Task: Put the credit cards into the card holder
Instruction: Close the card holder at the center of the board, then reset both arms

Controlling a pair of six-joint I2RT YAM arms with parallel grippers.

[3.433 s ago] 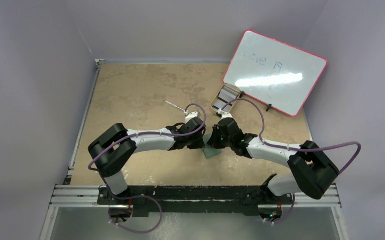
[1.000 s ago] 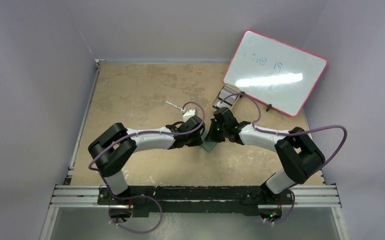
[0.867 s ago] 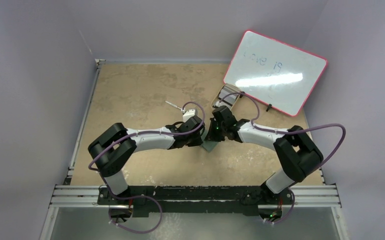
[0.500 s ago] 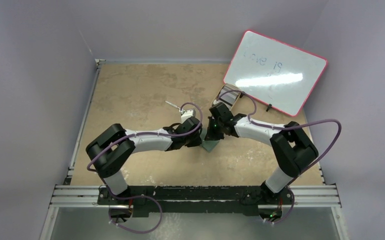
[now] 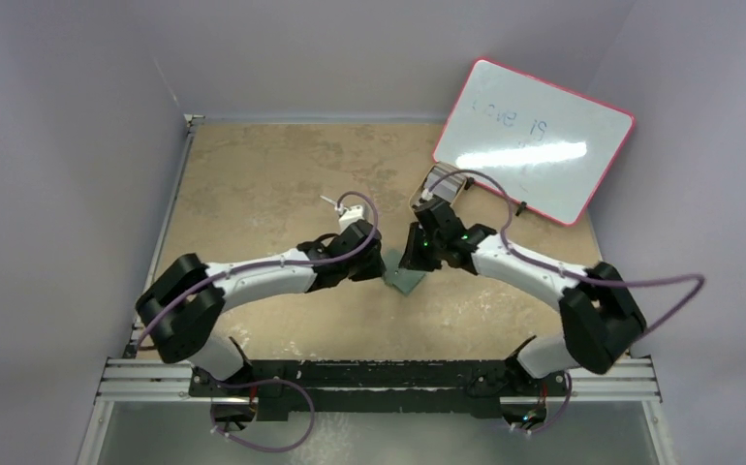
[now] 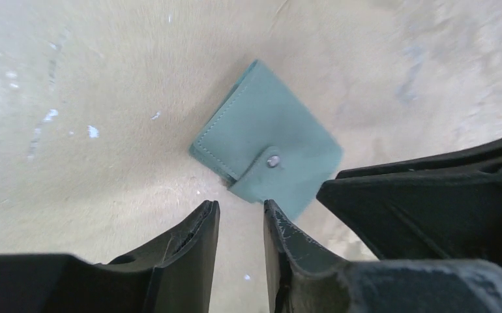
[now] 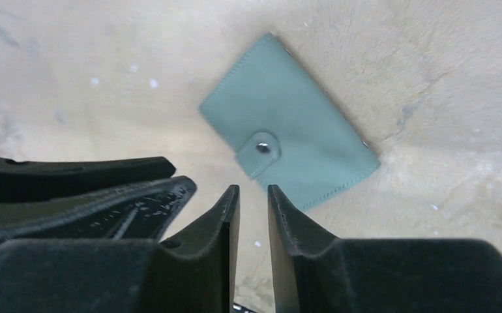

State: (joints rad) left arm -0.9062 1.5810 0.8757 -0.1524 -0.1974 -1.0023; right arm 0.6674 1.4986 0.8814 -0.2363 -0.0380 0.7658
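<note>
1. We are seeing the card holder lying closed and flat on the tan table, turned at a slant, with its snap tab fastened over the front edge.
2. We are keeping the left gripper just beside the card holder, on its left side and above it; in the left wrist view the two fingers are standing with only a narrow gap, and nothing is sitting between them.
3. We are keeping the right gripper just beside the card holder on its far right side, also raised; in the right wrist view its fingers are nearly together and are gripping nothing.
4. Neither gripper is touching the card holder, which is lying between the two of them.
5. Some grey things are resting in a beige tray, well apart from the card holder on its far side.
6. A pink-edged whiteboard is leaning further out from the card holder, just behind the tray.
</note>
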